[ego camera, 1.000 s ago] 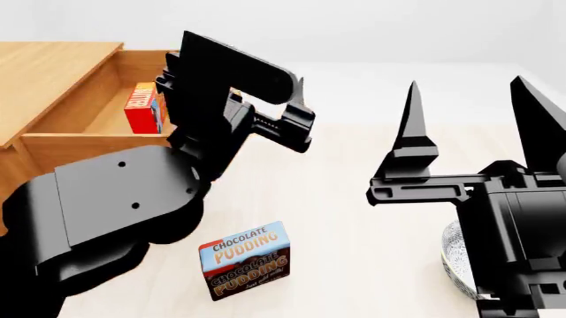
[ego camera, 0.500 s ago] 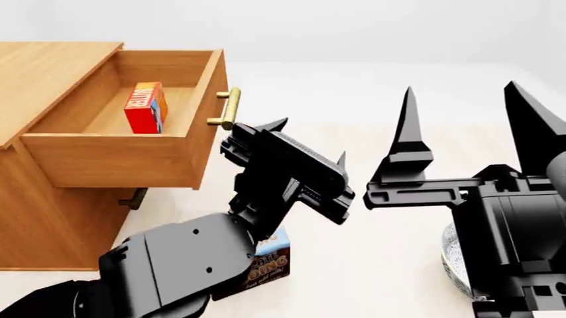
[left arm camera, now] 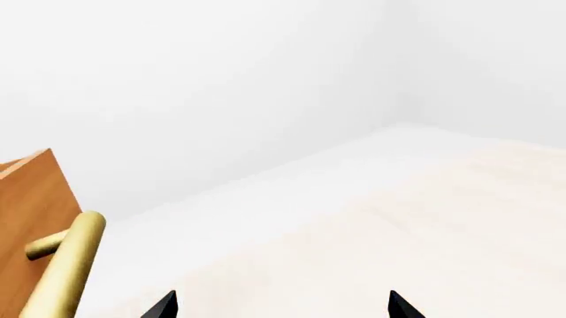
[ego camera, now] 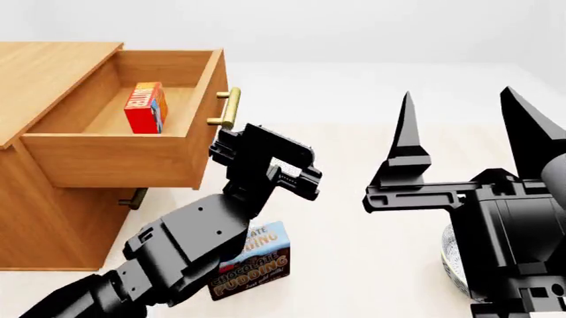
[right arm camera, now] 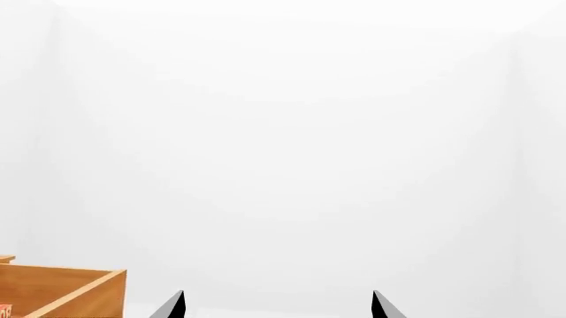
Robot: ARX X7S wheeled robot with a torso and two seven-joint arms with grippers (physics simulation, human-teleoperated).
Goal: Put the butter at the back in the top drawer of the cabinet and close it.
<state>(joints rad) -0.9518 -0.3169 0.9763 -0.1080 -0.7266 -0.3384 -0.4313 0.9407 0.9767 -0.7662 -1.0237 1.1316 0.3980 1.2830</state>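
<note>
The left gripper (ego camera: 292, 173) (jaws apart, empty) had come down nearer the brass handle (ego camera: 226, 108) — the butter (ego camera: 145, 107) stayed inside the open top drawer (ego camera: 115, 159); the right gripper (ego camera: 460, 129) was spread too.

The head view looks forward and down from above both arms, taking in the cabinet (ego camera: 53, 165) at its left, the open top drawer (ego camera: 132, 142) and the pale table (ego camera: 354, 265) — a wide, fairly near look. The left wrist view sits low and close beside the drawer's brass handle (left arm camera: 66, 268), facing out across the table (left arm camera: 398, 225) toward a white wall. The right wrist view faces nearly level at the white wall — catching only a drawer corner (right arm camera: 62, 291). All three views share the top drawer.
</note>
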